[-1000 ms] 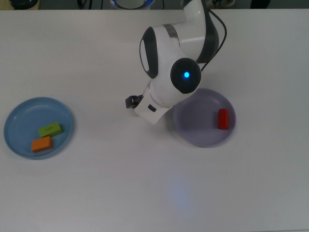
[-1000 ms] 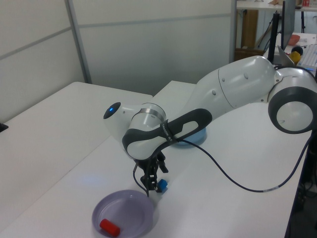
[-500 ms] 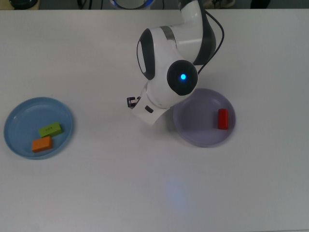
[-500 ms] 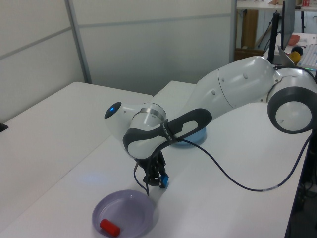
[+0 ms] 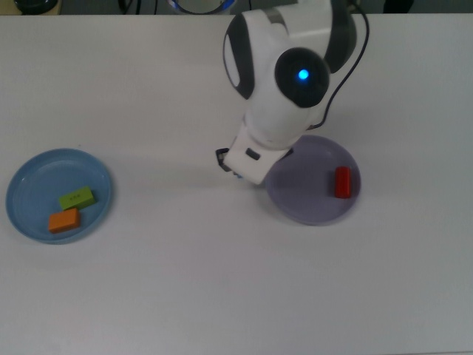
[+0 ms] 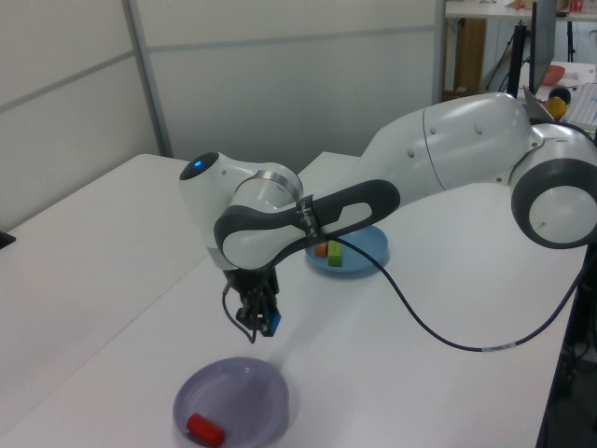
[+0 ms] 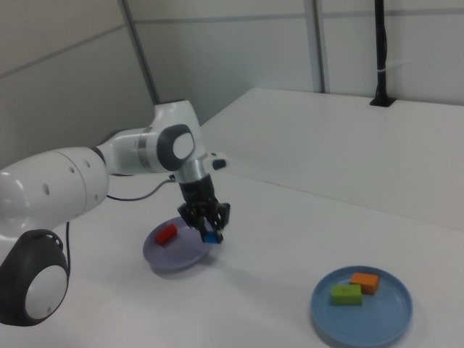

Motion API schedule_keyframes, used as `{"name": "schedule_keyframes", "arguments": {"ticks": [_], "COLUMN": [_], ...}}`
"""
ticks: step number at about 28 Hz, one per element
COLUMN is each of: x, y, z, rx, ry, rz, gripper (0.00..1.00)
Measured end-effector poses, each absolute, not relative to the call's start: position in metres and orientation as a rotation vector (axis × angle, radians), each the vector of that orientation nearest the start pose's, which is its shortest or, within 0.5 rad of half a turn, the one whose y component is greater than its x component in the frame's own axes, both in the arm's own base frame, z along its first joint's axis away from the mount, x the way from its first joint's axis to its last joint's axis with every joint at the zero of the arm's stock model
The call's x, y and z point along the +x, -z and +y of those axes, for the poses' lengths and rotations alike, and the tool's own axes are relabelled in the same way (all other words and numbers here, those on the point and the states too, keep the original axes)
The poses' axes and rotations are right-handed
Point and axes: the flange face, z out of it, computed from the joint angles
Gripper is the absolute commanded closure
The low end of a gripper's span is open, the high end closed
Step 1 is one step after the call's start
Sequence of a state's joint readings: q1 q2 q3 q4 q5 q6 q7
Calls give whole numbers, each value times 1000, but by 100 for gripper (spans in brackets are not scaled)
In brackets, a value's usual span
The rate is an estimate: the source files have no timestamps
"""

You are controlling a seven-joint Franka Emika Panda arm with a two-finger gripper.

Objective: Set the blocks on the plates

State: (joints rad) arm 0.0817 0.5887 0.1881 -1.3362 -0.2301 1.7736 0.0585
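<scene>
The plates are set well apart on the white table (image 5: 185, 281): the lavender plate (image 5: 303, 203) carries the red block (image 5: 342, 182), the light blue plate (image 5: 29, 177) the green block (image 5: 77, 198) and orange block (image 5: 64, 220). The blue cube (image 7: 211, 236) is clamped in the gripper (image 7: 207, 230), raised beside the lavender plate's rim.

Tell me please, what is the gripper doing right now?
Gripper: closed on the blue cube, lifted near the lavender plate.
</scene>
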Motion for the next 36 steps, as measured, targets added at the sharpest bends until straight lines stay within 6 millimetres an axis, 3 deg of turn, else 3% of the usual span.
{"name": "schedule_keyframes", "arguments": {"ticks": [2,3,4,6,7,20,26,30,36], "x": [691,691,690,688,688,688,690,692,698], "y": [-384,-383,-381,-377,-375,-371,-391,-419,-453], "z": [156,163,170,179,183,188,185,167,108], "rx": [-3232,-3226,-3221,-3220,-3221,-3223,-3228,-3252,-3319], "ry": [-141,-123,-109,-99,-94,-88,-37,27,93], "rz": [-437,-450,-464,-484,-492,-493,-480,-432,-283], "gripper": [67,35,21,3,0,0,0,0,0]}}
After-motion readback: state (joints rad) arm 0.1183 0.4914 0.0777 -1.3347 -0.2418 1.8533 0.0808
